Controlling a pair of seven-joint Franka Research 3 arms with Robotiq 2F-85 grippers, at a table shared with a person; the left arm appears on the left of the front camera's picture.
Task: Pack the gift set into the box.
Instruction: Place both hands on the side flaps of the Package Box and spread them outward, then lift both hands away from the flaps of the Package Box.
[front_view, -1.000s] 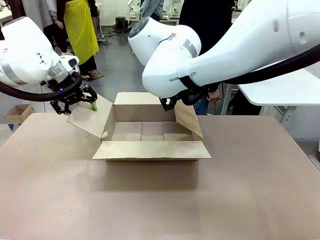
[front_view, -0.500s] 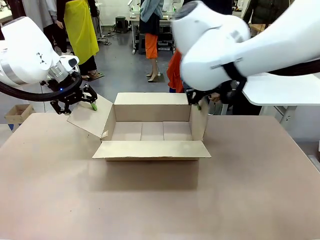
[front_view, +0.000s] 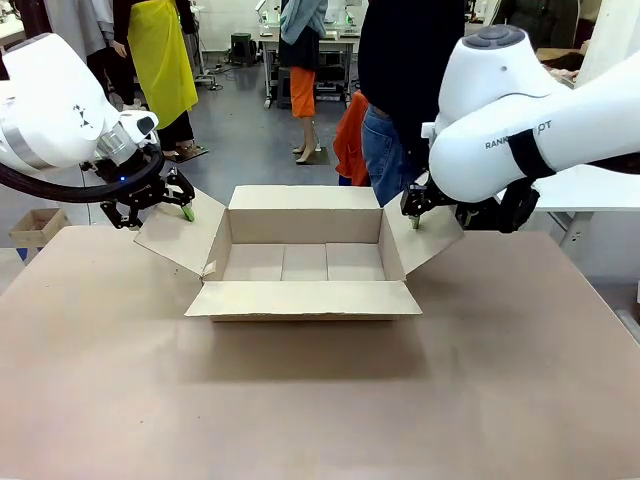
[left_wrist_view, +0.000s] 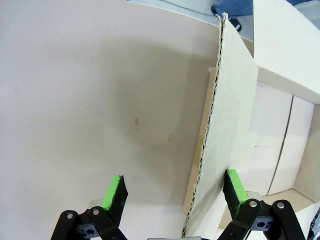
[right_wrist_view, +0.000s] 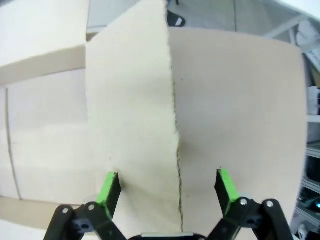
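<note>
Straddling the left flap (front_view: 178, 240) of the box (front_view: 305, 226), left gripper (left_wrist_view: 172, 192) spread wide, unclamped. Opposite, right gripper (right_wrist_view: 167, 189) equally wide astride right flap (front_view: 428, 243).

White shells, black fittings.
Left arm (front_view: 50, 100): glossy rounded white casing; ribbed grey ring (front_view: 22, 140) at its 7 o'clock; black cable (front_view: 40, 192) looping beneath; small blue light (front_view: 122, 181) on the wrist; right arm (front_view: 510, 120): white, one black band (front_view: 520, 155), dark lettering partly hidden; left gripper (left_wrist_view: 175, 190) and right gripper (right_wrist_view: 167, 186): black linked fingers, silver pins (left_wrist_view: 249, 203), green pads (left_wrist_view: 114, 192) at 7 and 5 o'clock.
</note>
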